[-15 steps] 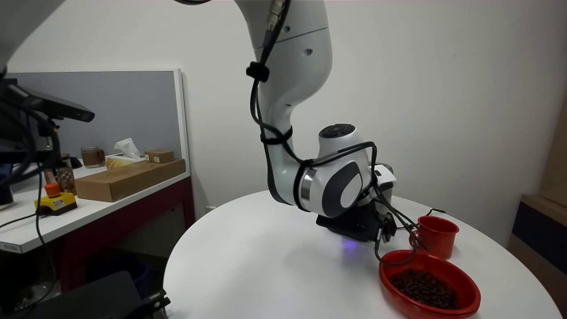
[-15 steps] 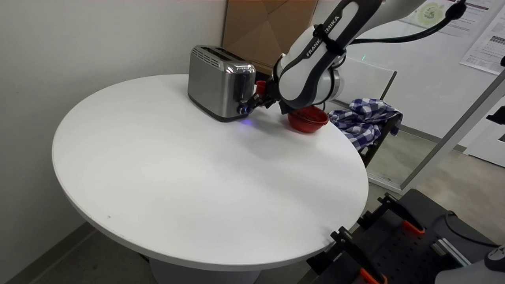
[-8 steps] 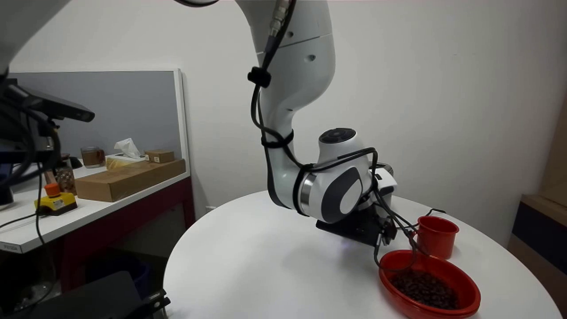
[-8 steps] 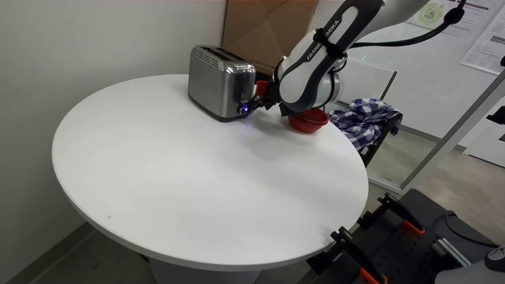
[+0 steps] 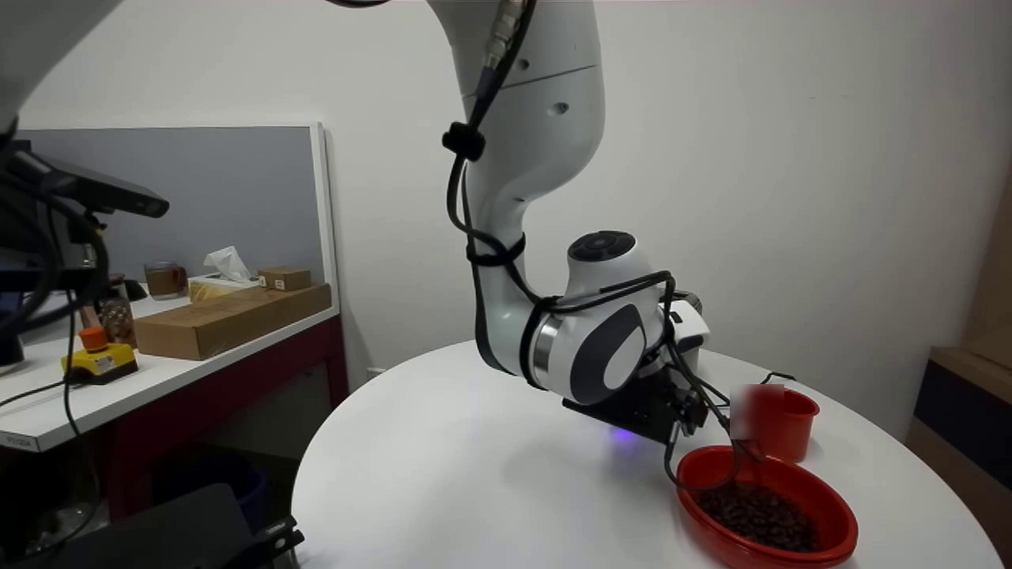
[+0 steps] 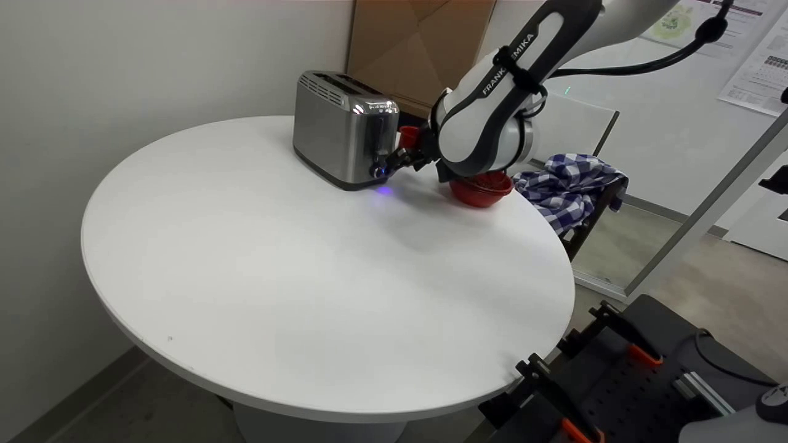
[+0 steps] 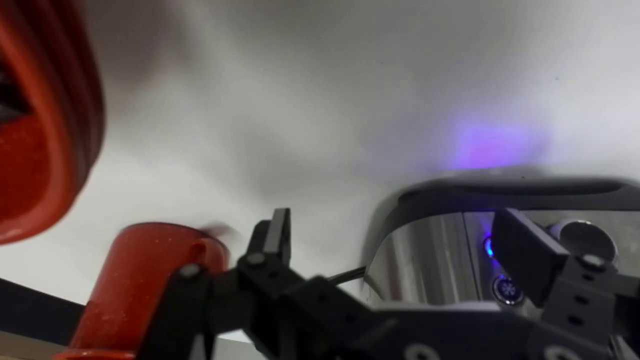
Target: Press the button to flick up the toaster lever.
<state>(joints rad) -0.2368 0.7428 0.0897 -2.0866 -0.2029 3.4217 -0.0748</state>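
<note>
— What could go wrong at the toaster (image 6: 335, 132)?
— Its blue button (image 7: 488, 247) and snowflake button (image 7: 508, 289) sit close: the fingers (image 7: 524, 256) might push the wrong one.
— Where's it from them?
— They're spread wide; in the wrist view it's toward three o'clock, partly behind one. Touching? Can't tell.
— And on the desk (image 6: 265, 264)?
— Nine o'clock, in an exterior view.

My claw (image 7: 394, 230) looks matt beside the toaster (image 6: 332, 132), whose metal is satin on the flank, glossy at the corner. Near the toaster, the mug (image 7: 135, 285) and bowl (image 5: 783, 474) look like smooth, shiny plastic. The toaster stands on a smooth table (image 6: 277, 277), dull cardboard (image 6: 412, 49) behind it, rumpled cloth (image 6: 566, 184) well apart.
</note>
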